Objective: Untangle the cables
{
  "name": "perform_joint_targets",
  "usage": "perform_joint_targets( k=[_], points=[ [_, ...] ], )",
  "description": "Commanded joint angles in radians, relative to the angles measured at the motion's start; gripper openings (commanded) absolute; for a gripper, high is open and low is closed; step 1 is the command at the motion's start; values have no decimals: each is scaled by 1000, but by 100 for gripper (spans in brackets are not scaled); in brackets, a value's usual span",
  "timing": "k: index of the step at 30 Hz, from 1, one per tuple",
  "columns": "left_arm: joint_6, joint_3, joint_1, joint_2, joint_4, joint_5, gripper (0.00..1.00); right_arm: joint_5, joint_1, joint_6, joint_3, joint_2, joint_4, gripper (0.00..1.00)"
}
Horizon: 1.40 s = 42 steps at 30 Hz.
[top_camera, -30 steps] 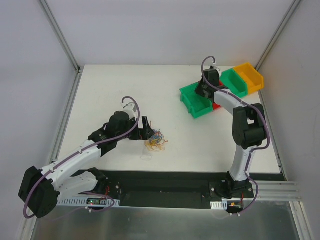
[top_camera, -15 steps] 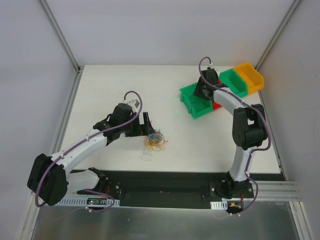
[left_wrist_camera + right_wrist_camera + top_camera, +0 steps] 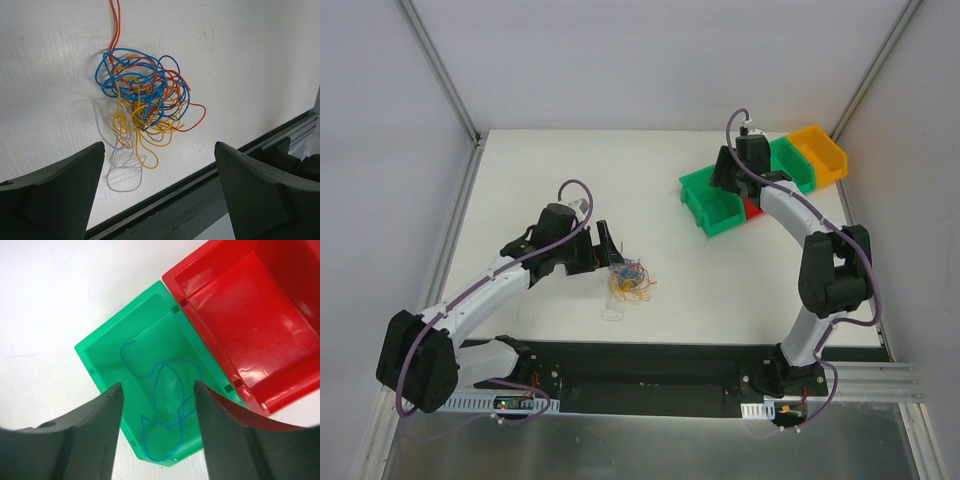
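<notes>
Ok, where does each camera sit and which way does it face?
Top external: above and behind the bases, looking down on the table; both arms, left gripper and right gripper, show.
Left wrist: on the left arm, looking down at the cable tangle; its open fingers frame the bottom.
Right wrist: above the green bin, looking down on a blue cable inside, red bin beside; own fingers at bottom.
Shared: top and left wrist see the tangle; top and right wrist see both bins.

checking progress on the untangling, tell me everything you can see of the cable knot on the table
The cable knot is a loose ball of thin, flexible wires: mostly blue and yellow loops, red-orange threaded through, one red strand trailing away, pale white curls at one edge. It lies on the white table, ungripped; the open left pincer hovers over it.
</notes>
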Motion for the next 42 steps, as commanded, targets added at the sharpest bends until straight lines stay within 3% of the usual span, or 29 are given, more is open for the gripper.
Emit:
perform_joint_targets(
  k=[1, 3, 7, 13, 18, 22, 24, 26, 28, 33, 42],
  points=[
    [-37, -1, 13, 48, -21, 47, 88, -144, -10, 23, 45, 80, 49, 53],
    [-43, -4, 13, 61, -21, 50, 86, -173, 1, 83, 77, 135, 18, 42],
    [1, 19, 11, 91, -45, 36, 73, -131, 31, 67, 108, 131, -13, 40],
    [21, 48, 7, 115, -131, -80, 64, -40, 51, 4, 30, -83, -33, 49],
    [86, 82, -16, 172, -148, -87, 51, -147, 120, -23, -64, -232, -48, 56],
    [122, 100, -25, 204, -150, -96, 44, -161, 241, 3, -241, -347, 2, 57],
    [136, 111, -27, 219, -148, -94, 40, -210, 313, 36, -379, -392, 135, 59],
    [144, 116, -32, 229, -148, -93, 36, -274, 382, 63, -467, -381, 296, 60],
    [152, 122, -39, 236, -147, -87, 34, -324, 442, 70, -484, -339, 349, 59],
    [162, 133, -50, 268, -138, -76, 30, -229, 562, 45, -489, -295, 372, 51],
    [158, 91, -62, 232, -121, -87, 15, -213, 619, 66, -498, -187, 412, 52]
  ],
)
